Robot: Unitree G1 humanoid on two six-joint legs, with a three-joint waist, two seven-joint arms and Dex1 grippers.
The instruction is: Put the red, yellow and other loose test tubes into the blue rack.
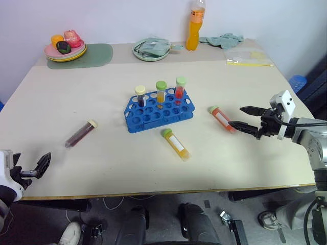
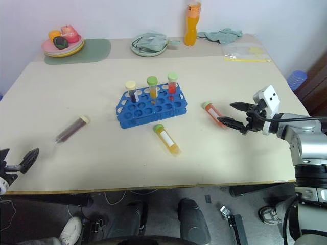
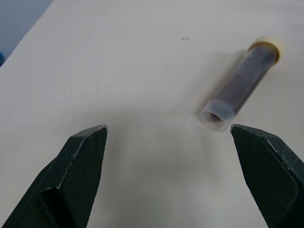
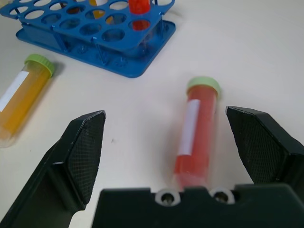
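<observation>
The blue rack stands mid-table with three capped tubes upright in its far row. Three loose test tubes lie flat: a red one right of the rack, a yellow one in front of it, a dark maroon one to the left. My right gripper is open, its fingers above the table to the right of the red tube, without touching it. At the table's front left corner my left gripper is open and empty, with the maroon tube lying ahead of it.
Along the far edge are a plate of toy fruit on a green mat, a plate with a cloth, a tall orange bottle, a teal cloth and a plastic bag.
</observation>
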